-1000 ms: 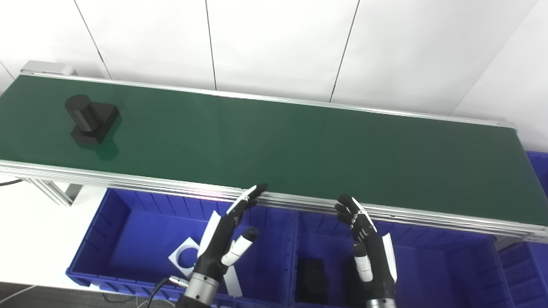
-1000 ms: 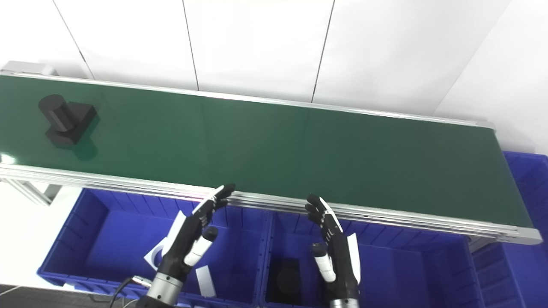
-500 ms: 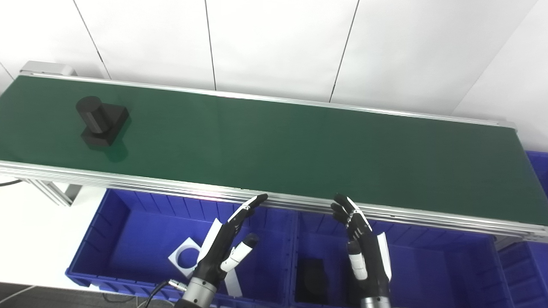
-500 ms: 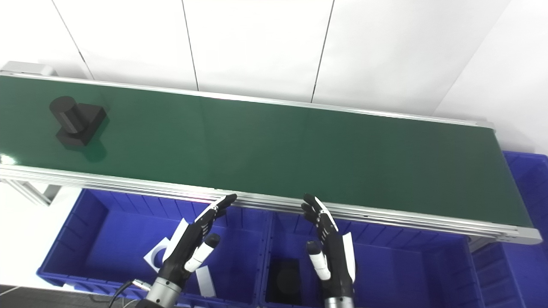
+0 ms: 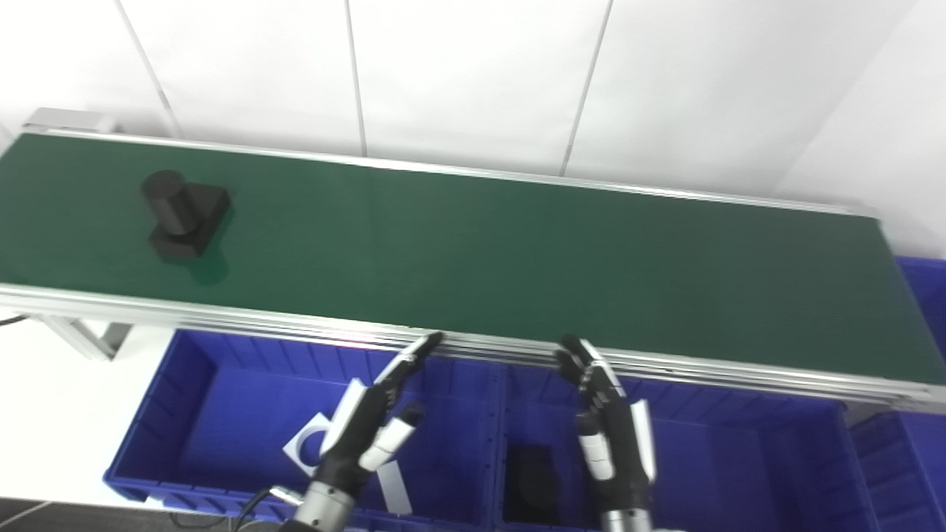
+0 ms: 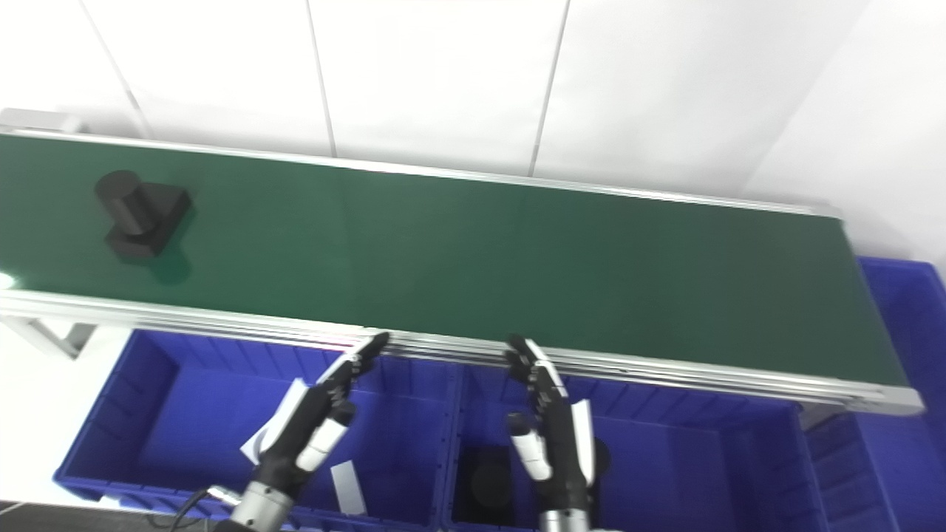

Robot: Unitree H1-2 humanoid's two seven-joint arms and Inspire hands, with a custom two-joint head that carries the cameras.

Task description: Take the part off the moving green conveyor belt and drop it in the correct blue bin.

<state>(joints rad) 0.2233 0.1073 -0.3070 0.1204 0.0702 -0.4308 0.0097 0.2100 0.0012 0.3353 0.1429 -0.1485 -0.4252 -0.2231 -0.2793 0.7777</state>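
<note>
A black part (image 5: 185, 222), a cylinder standing on a square block, rides on the green conveyor belt (image 5: 473, 251) near its far left end. Both hands hover over the blue bins in front of the belt, well to the right of the part. My left hand (image 5: 366, 432) is open, fingers stretched toward the belt's near rail and holding nothing. My right hand (image 5: 610, 428) is open too, palm turned inward, with nothing in it.
The left blue bin (image 5: 192, 414) holds white pieces, one with a round hole (image 5: 307, 447). The middle blue bin (image 5: 709, 473) holds a black part (image 5: 531, 484). Another blue bin (image 5: 924, 295) shows at the right edge. A white panelled wall stands behind the belt.
The black part has travelled a little to the right along the belt. My left hand has drawn back slightly toward the bins, and my right hand has moved a little to the left. The camera has shifted a little.
</note>
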